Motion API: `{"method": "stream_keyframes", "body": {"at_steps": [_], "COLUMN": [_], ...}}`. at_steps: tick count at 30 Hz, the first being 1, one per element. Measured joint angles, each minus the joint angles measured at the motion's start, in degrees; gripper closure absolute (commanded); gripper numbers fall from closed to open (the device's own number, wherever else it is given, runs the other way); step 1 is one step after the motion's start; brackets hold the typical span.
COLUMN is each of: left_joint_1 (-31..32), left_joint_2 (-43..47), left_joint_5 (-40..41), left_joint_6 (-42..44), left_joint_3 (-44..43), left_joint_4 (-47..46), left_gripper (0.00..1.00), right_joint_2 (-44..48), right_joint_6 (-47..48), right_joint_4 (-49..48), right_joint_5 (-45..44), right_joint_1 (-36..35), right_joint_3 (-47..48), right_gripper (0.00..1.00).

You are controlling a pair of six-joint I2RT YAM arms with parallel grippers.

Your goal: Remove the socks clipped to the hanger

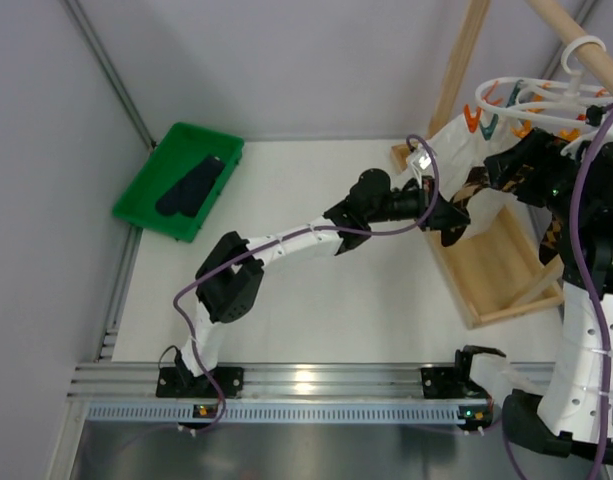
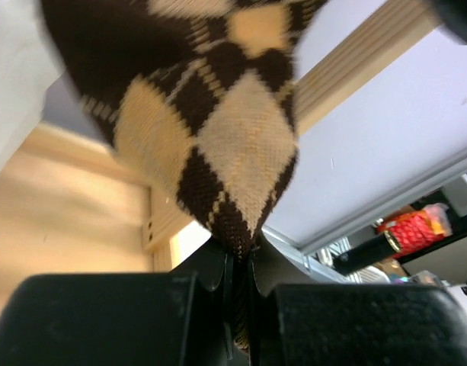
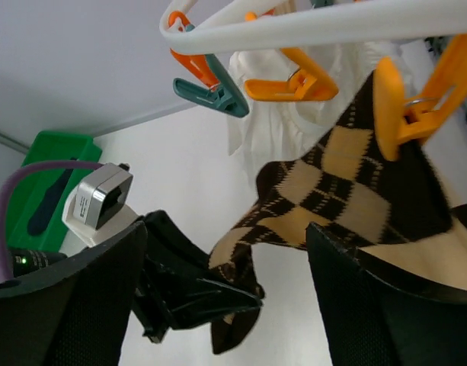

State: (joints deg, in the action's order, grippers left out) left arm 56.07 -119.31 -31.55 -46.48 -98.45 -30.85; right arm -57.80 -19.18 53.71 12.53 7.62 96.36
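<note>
One plain dark sock [image 1: 191, 185] lies in green plastic tray [image 1: 136, 205], ten o'clock. Left pincer [image 2: 241, 267] pinches tan-black argyle sock [image 2: 218, 130], still clipped to white plastic ring hanger [image 3: 309, 27]; right pincer [image 3: 225, 259] gapes wide.

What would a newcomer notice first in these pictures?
The dark and tan argyle sock stands out first. It hangs from an orange clip on the white hanger at the far right, and its lower tip is pinched in the left hand. Next is the bright green tray at the far left of the overhead view, with a dark sock lying in it.
</note>
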Motion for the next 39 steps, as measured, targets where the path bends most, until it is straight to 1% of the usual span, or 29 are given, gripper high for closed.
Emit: {"method": "stream_keyframes", "body": {"at_steps": [2,7,10,12,19,24,32,39], "left_joint_1": [-2.0,-5.7,-6.9,-7.4,-7.9,-8.0,-8.9,-9.0], "left_joint_2": [1.0,2.5,3.1,3.8,4.9,5.2,5.5,5.5], "left_joint_5": [-2.5,-7.9,-10.7,-12.3,-16.9,-18.8,-20.1,-20.1], "left_joint_6": [-1.6,-3.7,-5.0,-6.1,-8.1,-8.6,-9.2,-9.6], "left_joint_3": [2.6,6.9,7.4,7.4,6.7,6.2,5.4,5.3], "left_joint_4": [0.0,0.5,0.5,0.5,0.5,0.5,0.5,0.5], "left_gripper": [1.0,0.99,0.99,0.98,0.98,0.98,0.98,0.98], "right_joint_2": [0.0,0.4,0.0,-1.0,-6.7,-8.8,-8.6,-7.4], "right_joint_6": [0.9,3.1,4.0,4.5,5.7,6.3,7.3,7.6], "right_joint_4": [1.6,3.4,4.1,4.5,5.0,5.7,5.5,1.7], "right_joint_5": [-2.0,-4.4,-5.2,-6.1,-9.8,-12.9,-17.2,-17.7], "right_joint_1": [0.0,0.0,0.0,0.0,0.0,0.0,0.0,0.0], "right_joint_3": [2.6,7.0,9.6,11.0,15.2,15.2,15.0,11.0], "right_gripper": [0.27,0.29,0.32,0.39,0.39,0.41,0.43,0.46]}}
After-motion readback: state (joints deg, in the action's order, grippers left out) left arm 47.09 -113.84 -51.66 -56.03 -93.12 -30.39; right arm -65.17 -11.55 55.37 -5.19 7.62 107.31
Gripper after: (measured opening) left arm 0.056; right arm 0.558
